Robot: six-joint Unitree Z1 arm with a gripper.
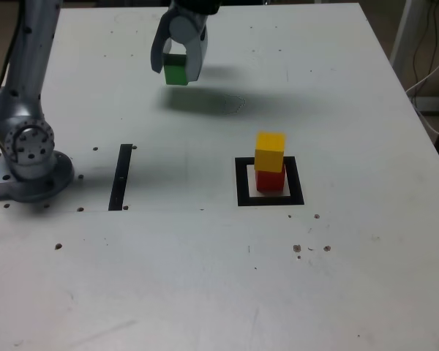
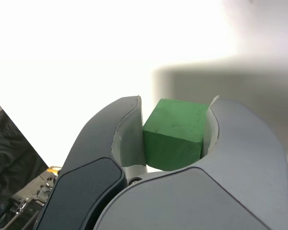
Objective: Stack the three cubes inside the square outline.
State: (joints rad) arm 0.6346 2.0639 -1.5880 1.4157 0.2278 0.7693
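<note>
Exterior view: we see the pincer (image 1: 177, 67) clamping the green cube (image 1: 175, 72) above the worktop (image 1: 205, 278); yellow cube (image 1: 270, 151) sits on red cube (image 1: 270, 180) inside the square outline (image 1: 242, 183).

The exterior camera stands high at the near edge of the white tabletop (image 1: 205, 278), looking down and across it from a moderate distance, taking in the whole surface. The wrist camera sits just behind the grey two-fingered gripper (image 2: 175, 125), peering out very close. Both views share the small green cube (image 1: 175, 71) between its fingers.
</note>
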